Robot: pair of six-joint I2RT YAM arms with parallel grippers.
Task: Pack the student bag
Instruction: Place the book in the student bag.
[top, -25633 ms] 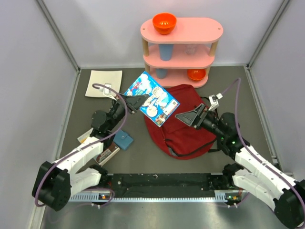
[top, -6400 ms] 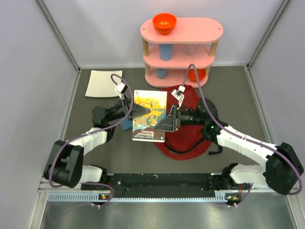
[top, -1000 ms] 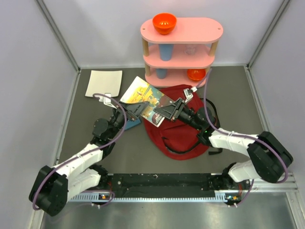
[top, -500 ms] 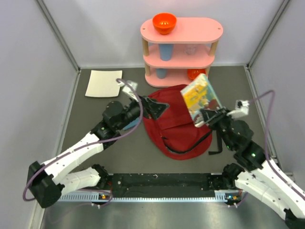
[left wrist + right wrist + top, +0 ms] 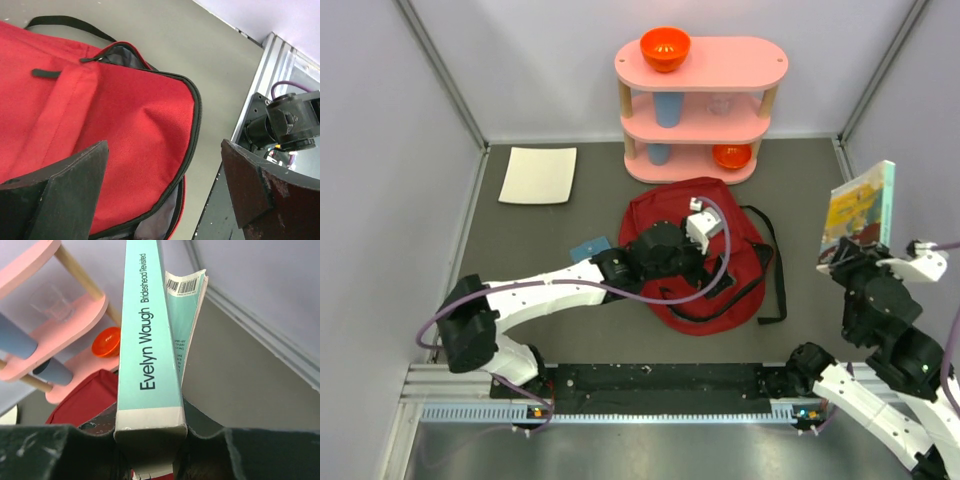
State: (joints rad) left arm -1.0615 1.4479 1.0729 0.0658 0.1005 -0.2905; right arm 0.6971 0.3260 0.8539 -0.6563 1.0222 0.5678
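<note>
Reaches across the student bag (image 5: 655, 210) with the left arm. Holds the left pincer (image 5: 162, 150) wide apart just above the red fabric, gripping nothing. Looks down on a black zipper line, partly undone, with grey lining at the gap. Finds the bag lying flat mid-tabletop (image 5: 520, 250), just in front of the pink shelf (image 5: 740, 60), black straps trailing off its right side. Clamps the right pincer (image 5: 150, 440) on the lower end of a turquoise paperback (image 5: 858, 212) and holds it upright far to the right, well apart from the bag.
</note>
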